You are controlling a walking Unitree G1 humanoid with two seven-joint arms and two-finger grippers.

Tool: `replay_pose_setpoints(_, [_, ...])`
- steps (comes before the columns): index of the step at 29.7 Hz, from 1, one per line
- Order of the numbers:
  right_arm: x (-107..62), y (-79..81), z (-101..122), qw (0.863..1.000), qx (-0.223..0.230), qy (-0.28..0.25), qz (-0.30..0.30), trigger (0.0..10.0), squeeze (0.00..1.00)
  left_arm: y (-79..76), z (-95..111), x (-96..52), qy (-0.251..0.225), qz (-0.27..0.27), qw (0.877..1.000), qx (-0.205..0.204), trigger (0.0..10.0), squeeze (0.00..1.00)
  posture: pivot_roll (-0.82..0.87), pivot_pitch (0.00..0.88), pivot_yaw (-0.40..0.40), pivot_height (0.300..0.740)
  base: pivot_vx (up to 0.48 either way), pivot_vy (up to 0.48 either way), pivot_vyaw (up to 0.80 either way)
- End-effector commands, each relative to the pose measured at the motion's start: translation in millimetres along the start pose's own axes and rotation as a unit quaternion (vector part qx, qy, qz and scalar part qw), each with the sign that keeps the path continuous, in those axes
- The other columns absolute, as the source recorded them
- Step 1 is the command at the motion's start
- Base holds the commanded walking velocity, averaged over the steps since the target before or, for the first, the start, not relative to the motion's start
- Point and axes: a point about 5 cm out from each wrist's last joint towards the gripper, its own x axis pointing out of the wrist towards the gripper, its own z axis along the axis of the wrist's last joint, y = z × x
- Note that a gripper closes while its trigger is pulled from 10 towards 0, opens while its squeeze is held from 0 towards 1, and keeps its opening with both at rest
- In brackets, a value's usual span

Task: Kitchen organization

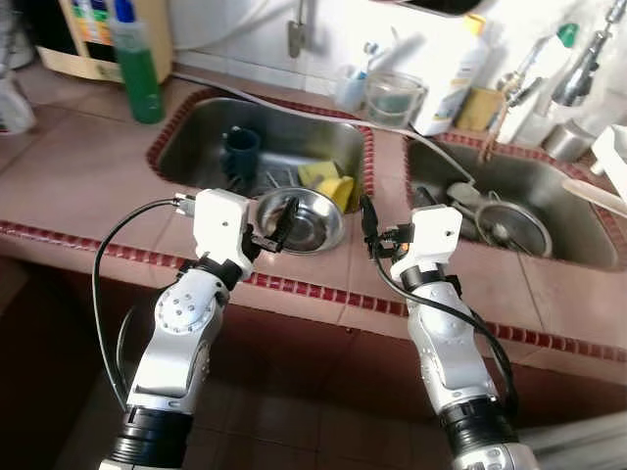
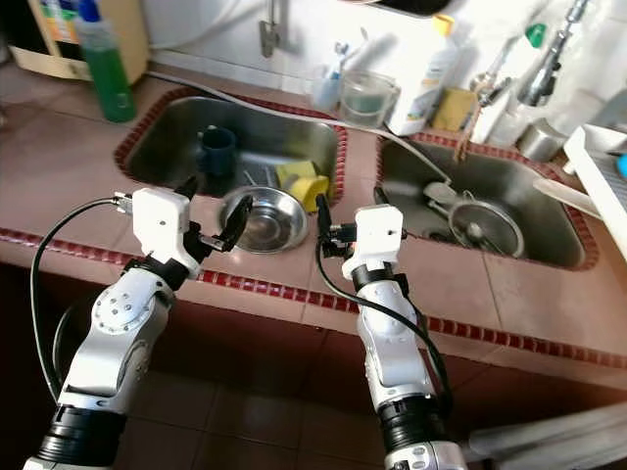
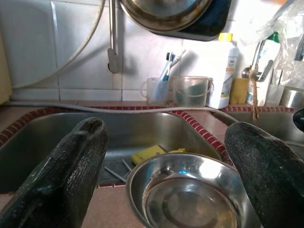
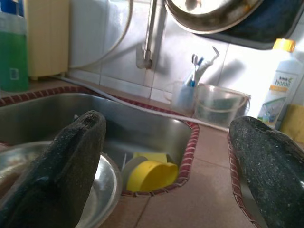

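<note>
A shiny steel bowl [image 1: 306,223] rests at the front right corner of the left sink [image 1: 201,132], empty and upright. My left gripper [image 2: 213,196] is open just in front of it, fingers [image 3: 71,175] spread to either side of the bowl's near rim [image 3: 190,194] without touching it. Over the counter strip between the two sinks, my right gripper [image 1: 395,208] is open and holds nothing; the bowl [image 4: 102,190] lies off its left finger. Inside the left sink are a yellow cup [image 4: 154,175], a yellow sponge [image 1: 315,173] and a dark blue mug [image 1: 240,152].
The right sink [image 1: 568,186] holds a metal lid [image 1: 509,225] and utensils. A green bottle [image 1: 137,64], a toothbrush cup [image 1: 351,86], a clear tub [image 1: 394,96] and a white bottle [image 1: 456,73] stand along the back wall. The red-trimmed counter edge [image 1: 323,292] runs under my wrists.
</note>
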Motion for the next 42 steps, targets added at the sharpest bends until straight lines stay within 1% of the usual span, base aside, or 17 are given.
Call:
replay_pose_setpoints(1, [0.3, -6.2, 3.0, 1.0, -0.003, -0.004, -0.01, 10.0, 0.0, -6.0, -0.8, 2.2, 0.004, -0.013, 1.0, -0.005, 10.0, 0.0, -0.14, 0.082, -0.113, 0.74, 0.0, 0.0, 0.0])
replay_pose_setpoints(18, [-0.1, -5.8, 2.8, 1.0, -0.004, -0.003, -0.008, 10.0, 0.0, -6.9, 0.9, 2.0, -0.002, -0.017, 1.0, -0.008, 10.0, 0.0, -0.14, 0.086, -0.119, 0.74, 0.338, 0.0, 0.0])
replay_pose_setpoints(20, [-0.2, -6.0, 2.7, 1.0, -0.004, -0.002, -0.007, 10.0, 0.0, -7.7, 1.8, 1.4, -0.01, -0.014, 1.0, -0.011, 10.0, 0.0, -0.14, 0.087, -0.12, 0.74, 0.0, 0.0, 0.0])
replay_pose_setpoints(22, [-0.4, -6.0, 2.4, 1.0, -0.005, -0.001, -0.007, 10.0, 0.0, -7.9, 1.7, 0.9, -0.009, -0.011, 1.0, -0.006, 10.0, 0.0, -0.14, 0.087, -0.12, 0.74, 0.0, 0.0, 0.0])
replay_pose_setpoints(27, [-0.7, -6.9, 2.0, 1.0, -0.005, 0.002, -0.005, 10.0, 0.0, -8.5, 2.5, 0.7, -0.012, -0.014, 1.0, -0.008, 10.0, 0.0, -0.14, 0.094, -0.123, 0.74, 0.0, 0.0, 0.0])
replay_pose_setpoints(29, [-0.9, -7.2, 1.5, 1.0, -0.006, 0.004, -0.003, 10.0, 0.0, -8.6, 2.7, 0.0, -0.013, -0.018, 1.0, -0.005, 10.0, 0.0, -0.14, 0.094, -0.123, 0.74, 0.0, 0.0, 0.0])
replay_pose_setpoints(30, [-1.2, -7.5, 0.5, 1.0, -0.005, 0.008, -0.002, 10.0, 0.0, -9.1, 2.3, -1.3, -0.012, -0.026, 1.0, 0.0, 10.0, 0.0, -0.14, 0.096, -0.123, 0.74, 0.0, 0.0, 0.0])
replay_pose_setpoints(31, [-1.6, -7.6, -0.4, 1.0, -0.004, 0.012, 0.002, 10.0, 0.0, -9.6, 1.7, -2.8, -0.012, -0.033, 0.999, 0.012, 10.0, 0.0, -0.14, 0.098, -0.124, 0.74, 0.0, 0.0, 0.0])
replay_pose_setpoints(32, [-1.6, -7.6, -0.4, 1.0, -0.004, 0.012, 0.002, 10.0, 0.0, -9.6, 1.7, -2.8, -0.012, -0.033, 0.999, 0.012, 10.0, 0.0, -0.14, 0.098, -0.124, 0.74, 0.0, 0.0, 0.0])
replay_pose_setpoints(33, [-2.1, -8.5, -2.7, 1.0, -0.003, 0.018, 0.006, 10.0, 0.0, -10.1, 0.0, -5.2, -0.009, -0.042, 0.999, 0.025, 10.0, 0.0, -0.14, 0.098, -0.124, 0.74, 0.0, 0.0, 0.0])
replay_pose_setpoints(38, [0.0, -14.8, -11.7, 0.999, 0.003, 0.051, 0.019, 10.0, 0.0, -10.7, -1.4, -10.8, -0.003, -0.058, 0.998, 0.03, 10.0, 0.0, -0.15, 0.103, -0.122, 0.74, 0.0, 0.0, 0.0])
replay_pose_setpoints(39, [1.5, -16.0, -14.0, 0.998, 0.002, 0.061, 0.028, 10.0, 0.0, -9.6, -0.6, -12.8, -0.001, -0.063, 0.997, 0.033, 10.0, 0.0, -0.15, 0.103, -0.122, 0.74, 0.0, 0.0, 0.0])
replay_pose_setpoints(41, [3.1, -17.7, -14.4, 0.997, 0.0, 0.065, 0.032, 10.0, 0.0, -8.7, 0.4, -15.3, -0.001, -0.07, 0.997, 0.037, 10.0, 0.0, -0.14, 0.105, -0.122, 0.74, 0.0, 0.0, 0.0])
replay_pose_setpoints(42, [5.6, -19.8, -14.9, 0.997, -0.004, 0.069, 0.034, 10.0, 0.0, -6.3, 0.7, -18.9, 0.001, -0.075, 0.996, 0.042, 10.0, 0.0, -0.14, 0.107, -0.122, 0.74, 0.0, 0.0, 0.0])
